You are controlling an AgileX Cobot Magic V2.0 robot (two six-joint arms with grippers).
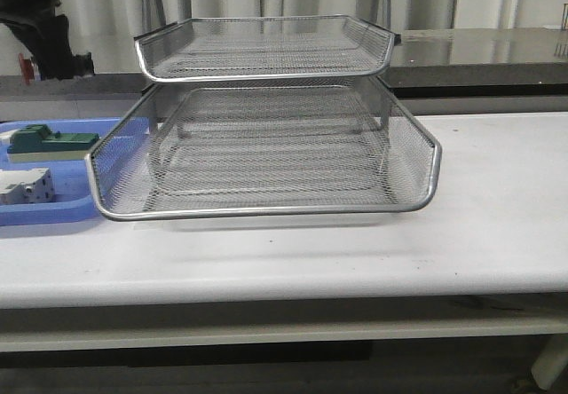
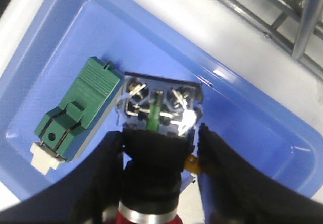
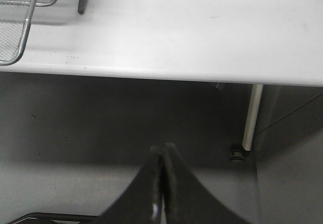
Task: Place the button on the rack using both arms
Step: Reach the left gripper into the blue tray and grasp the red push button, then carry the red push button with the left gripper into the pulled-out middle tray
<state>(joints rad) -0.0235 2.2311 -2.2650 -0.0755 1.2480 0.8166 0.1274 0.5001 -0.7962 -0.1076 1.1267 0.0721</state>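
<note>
The left gripper (image 2: 160,148) pinches the button (image 2: 157,128) by its black body, held above the blue tray (image 2: 252,118) at the frame's left. The right gripper (image 3: 162,183) has its fingers pressed together, off the table edge (image 3: 151,72). The rack (image 1: 266,145) fills mid-frame in the front view.

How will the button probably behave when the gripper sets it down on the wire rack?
The button looks rigid, so it should keep its shape. Its round red head and silver collar may let it roll. Its small metal terminals could catch in the mesh of the rack.
</note>
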